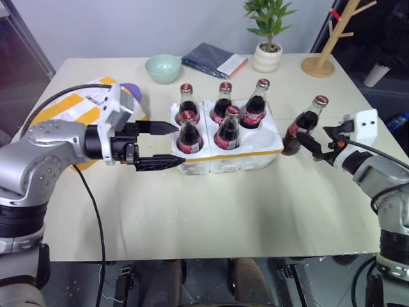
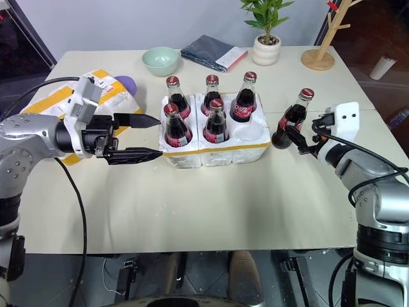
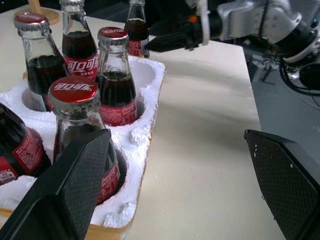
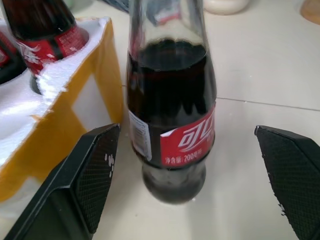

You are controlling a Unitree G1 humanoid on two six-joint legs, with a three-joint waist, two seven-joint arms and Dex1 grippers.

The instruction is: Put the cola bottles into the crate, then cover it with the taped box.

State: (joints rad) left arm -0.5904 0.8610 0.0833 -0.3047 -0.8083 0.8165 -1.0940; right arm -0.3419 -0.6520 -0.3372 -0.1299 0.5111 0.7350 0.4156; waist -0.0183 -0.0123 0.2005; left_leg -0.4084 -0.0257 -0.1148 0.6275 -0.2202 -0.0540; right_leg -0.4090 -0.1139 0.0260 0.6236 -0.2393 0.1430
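Right gripper point(image 4: 185, 170), jaws spread, brackets the last cola bottle point(image 1: 305, 123) beside the crate point(image 1: 268, 150). Squeeze low on the label, lift straight. Left gripper point(image 1: 160, 144) waits open-jawed.

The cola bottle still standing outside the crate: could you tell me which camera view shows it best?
The right wrist view: the loose cola bottle stands large between the open right gripper fingers, label readable. Both eye views show it whole but small, right of the crate. The left wrist view shows its upper part beyond the crated bottles.
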